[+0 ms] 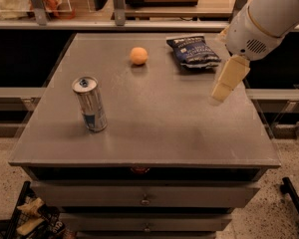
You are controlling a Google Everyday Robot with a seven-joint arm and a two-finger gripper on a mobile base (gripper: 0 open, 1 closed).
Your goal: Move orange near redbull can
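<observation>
The orange (138, 55) is a small round fruit on the far middle of the grey table (154, 128). The redbull can (90, 104) stands upright near the table's left side, well in front and left of the orange. My gripper (228, 79) hangs from the white arm (264, 19) over the table's right part, to the right of the orange and above the surface. It holds nothing that I can see.
A dark blue chip bag (193, 51) lies at the far right of the table, just left of the arm. A shelf rail (114, 24) runs behind the table. Drawers (146, 199) sit below the front edge.
</observation>
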